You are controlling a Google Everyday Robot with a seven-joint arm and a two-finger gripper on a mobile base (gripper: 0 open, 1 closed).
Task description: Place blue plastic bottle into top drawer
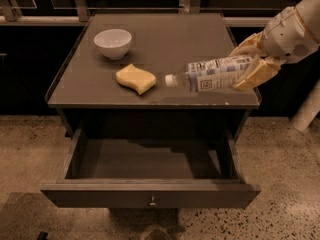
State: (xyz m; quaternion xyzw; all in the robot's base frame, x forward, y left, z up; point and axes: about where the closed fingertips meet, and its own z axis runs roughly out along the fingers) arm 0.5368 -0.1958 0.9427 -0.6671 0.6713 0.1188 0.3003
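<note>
Blue plastic bottle [212, 74] base hidden, seemingly between gripper [248, 61] fingers [256, 73]

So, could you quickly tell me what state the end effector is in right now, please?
End effector: closed on the blue plastic bottle, holding it sideways above the table's front right, not yet over the open top drawer.

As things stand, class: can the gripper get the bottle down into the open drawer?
Probably yes. The gripper holds the bottle above the table's front right, and the drawer below stands open and bare.
</note>
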